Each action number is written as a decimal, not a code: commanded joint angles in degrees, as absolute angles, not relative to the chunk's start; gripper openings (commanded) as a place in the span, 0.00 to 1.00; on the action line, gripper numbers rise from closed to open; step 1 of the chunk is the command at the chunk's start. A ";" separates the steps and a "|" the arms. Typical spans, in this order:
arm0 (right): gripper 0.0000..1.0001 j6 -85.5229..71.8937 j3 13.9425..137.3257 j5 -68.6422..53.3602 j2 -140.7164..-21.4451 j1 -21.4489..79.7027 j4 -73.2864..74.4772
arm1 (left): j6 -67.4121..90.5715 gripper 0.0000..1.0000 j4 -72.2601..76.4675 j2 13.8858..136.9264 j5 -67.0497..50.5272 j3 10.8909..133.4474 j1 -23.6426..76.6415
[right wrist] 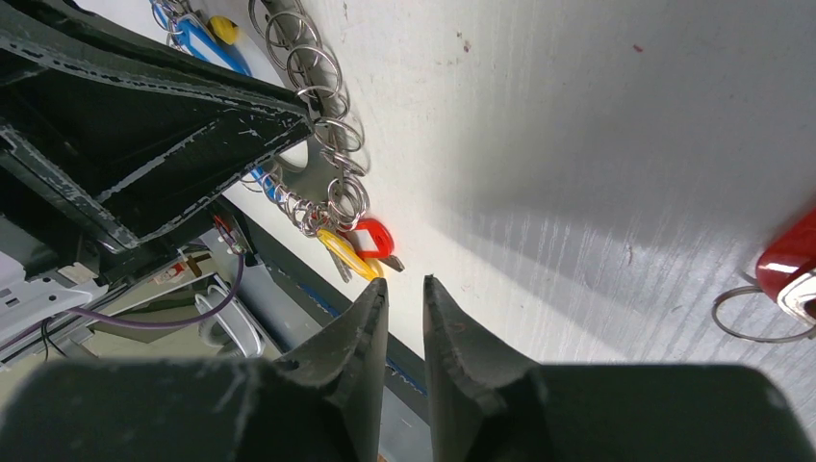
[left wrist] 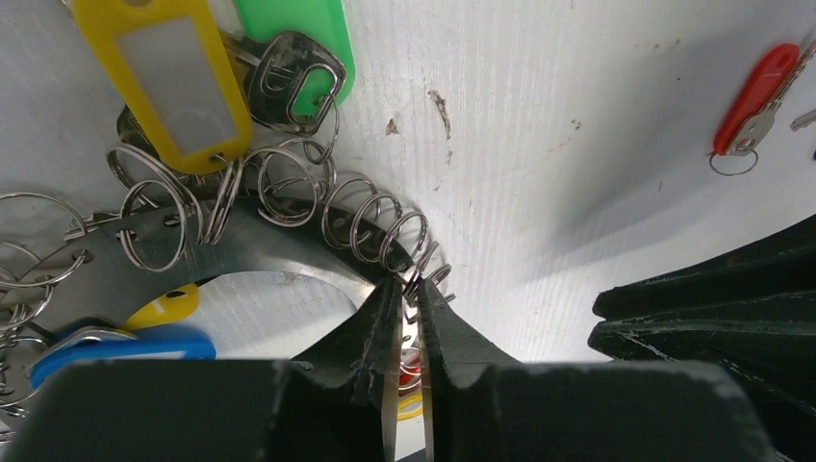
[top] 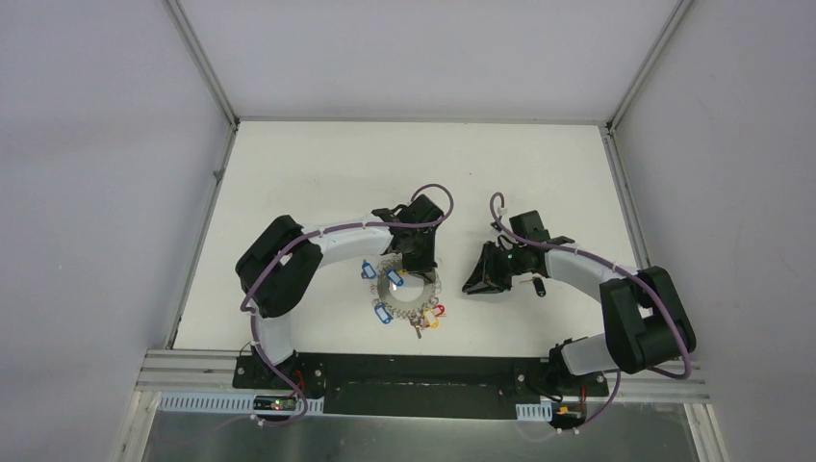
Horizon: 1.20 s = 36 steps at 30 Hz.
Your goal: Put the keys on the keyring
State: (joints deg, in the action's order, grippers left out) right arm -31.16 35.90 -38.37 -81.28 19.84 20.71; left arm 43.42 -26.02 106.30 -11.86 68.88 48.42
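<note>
The keyring (top: 396, 281) lies on the white table, a flat grey metal ring (left wrist: 115, 284) fringed with small split rings, keys and blue, yellow, red and green tags. My left gripper (left wrist: 416, 289) is shut on one of the small split rings at the ring's edge. A red-headed key (left wrist: 755, 96) lies apart on the table, also at the right edge of the right wrist view (right wrist: 791, 265). A black-headed key (top: 539, 286) lies by the right arm. My right gripper (right wrist: 404, 284) hovers just right of the keyring (right wrist: 332, 144), its jaws slightly apart with nothing between them.
The two grippers stand close together; the left gripper's black body (right wrist: 144, 125) fills the left of the right wrist view. The table's near edge and black base rail (top: 423, 371) lie just beyond the keyring. White walls (top: 115, 144) enclose the table.
</note>
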 commanded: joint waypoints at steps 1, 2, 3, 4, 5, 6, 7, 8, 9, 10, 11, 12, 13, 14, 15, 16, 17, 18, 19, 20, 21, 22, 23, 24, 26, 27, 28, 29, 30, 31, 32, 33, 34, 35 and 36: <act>0.23 -30.32 35.99 -39.29 -80.45 19.42 20.45 | 42.02 0.10 -25.55 106.50 -10.22 70.57 48.87; 0.22 -30.27 36.10 -39.31 -80.45 19.40 20.42 | 41.92 0.08 -25.55 106.47 -10.06 70.64 48.86; 0.22 -30.32 36.08 -39.29 -80.28 19.42 20.46 | 41.80 0.06 -25.50 106.52 -9.99 70.73 48.83; 0.23 -30.32 36.07 -39.29 -80.13 19.42 20.53 | 41.67 0.03 -25.58 106.45 -9.90 70.87 48.80; 0.23 -30.28 36.07 -39.29 -80.01 19.42 20.56 | 41.60 0.01 -25.65 106.46 -9.88 70.96 48.83; 0.23 -30.28 36.11 -39.31 -79.86 19.42 20.68 | 41.43 0.00 -25.71 106.39 -9.85 71.09 48.86; 0.23 -30.16 36.20 -39.29 -79.69 19.42 20.73 | 41.33 0.00 -25.79 106.34 -9.86 71.17 48.84; 0.23 -30.05 36.17 -39.22 -79.52 19.37 20.87 | 41.19 0.00 -25.83 106.20 -9.85 71.27 48.83; 0.23 -29.93 36.18 -39.14 -79.23 19.42 21.04 | 41.07 0.00 -25.89 106.00 -9.77 71.28 48.82; 0.23 -29.82 36.21 -39.07 -78.94 19.36 21.21 | 40.86 0.00 -25.97 105.72 -9.68 71.28 48.81; 0.23 -29.68 36.29 -39.07 -78.60 19.37 21.31 | 40.67 0.00 -25.98 105.47 -9.59 71.20 48.85; 0.23 -29.42 36.48 -38.91 -78.25 19.36 21.66 | 40.43 0.00 -26.09 105.06 -9.52 71.15 48.84; 0.23 -28.99 36.78 -38.70 -77.82 19.34 22.28 | 40.17 0.00 -26.22 104.64 -9.43 71.11 48.82; 0.24 -28.55 37.14 -38.38 -77.36 19.35 23.00 | 39.90 0.00 -26.34 104.21 -9.41 71.06 48.86; 0.24 -28.01 37.62 -38.00 -76.73 19.34 23.81 | 39.46 0.00 -26.40 103.60 -9.51 70.98 48.87; 0.25 -27.44 38.05 -37.57 -76.12 19.34 24.61 | 39.08 0.00 -26.40 103.09 -9.54 70.89 48.81; 0.25 -26.93 38.62 -37.19 -75.33 19.34 25.57 | 38.67 0.00 -26.45 102.37 -9.50 70.74 48.86; 0.26 -26.06 39.16 -36.81 -74.61 19.34 26.41 | 38.18 0.00 -26.37 101.63 -9.49 70.61 48.88; 0.28 -25.53 39.73 -36.67 -73.67 19.34 27.15 | 37.53 0.00 -26.42 100.96 -9.47 70.54 48.95; 0.31 -25.04 40.33 -36.32 -72.83 19.34 27.82 | 36.77 0.00 -26.43 99.93 -9.49 70.49 48.89; 0.34 -24.59 41.09 -36.10 -71.99 19.34 28.46 | 36.00 0.00 -26.45 99.17 -9.54 70.42 48.93; 0.37 -24.22 41.61 -35.94 -70.76 19.38 28.97 | 35.15 0.00 -26.45 98.38 -9.57 70.40 48.95; 0.41 -23.87 42.06 -35.92 -69.87 19.34 29.33 | 34.41 0.00 -26.44 97.53 -9.62 70.40 48.95; 0.45 -23.57 42.50 -35.94 -69.03 19.34 29.67 | 33.57 0.00 -26.41 96.81 -9.65 70.32 48.94; 0.51 -23.22 43.36 -35.85 -67.31 19.29 30.01 | 32.20 0.00 -26.41 95.06 -9.71 70.16 48.96; 0.55 -23.08 43.67 -35.74 -66.44 19.33 30.05 | 31.27 0.00 -26.33 94.23 -9.74 70.07 49.03; 0.58 -22.95 44.07 -35.69 -65.68 19.38 30.12 | 30.53 0.00 -26.23 93.36 -10.02 69.98 49.04; 0.60 -22.80 44.38 -35.59 -64.91 19.34 30.14 | 29.78 0.00 -26.09 92.60 -10.30 69.84 48.99; 0.62 -22.71 44.65 -35.59 -64.21 19.34 30.07 | 28.95 0.00 -25.97 91.69 -10.75 69.68 49.06; 0.66 -22.16 44.91 -36.09 -63.62 19.38 29.93 | 28.19 0.00 -25.55 90.85 -11.36 69.37 49.04; 0.67 -21.81 45.09 -36.99 -62.95 19.34 29.37 | 27.41 0.00 -25.07 89.93 -11.87 69.04 49.08; 0.68 -21.75 45.20 -37.66 -62.32 19.34 28.76 | 26.70 0.00 -24.66 88.99 -12.47 68.66 49.15; 0.70 -21.58 45.40 -38.23 -61.79 19.34 28.33 | 26.07 0.00 -24.10 88.14 -13.07 68.22 49.21; 0.70 -21.35 45.73 -39.03 -61.19 19.34 27.78 | 25.43 0.00 -23.34 86.86 -13.70 67.86 49.17; 0.70 -21.26 45.90 -39.70 -60.34 19.34 26.75 | 24.92 0.00 -22.76 85.79 -14.69 67.25 49.19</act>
State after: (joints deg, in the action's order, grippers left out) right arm -23.18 42.98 -36.91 -63.57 19.68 29.45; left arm 29.41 -26.92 91.66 -11.38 68.58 48.45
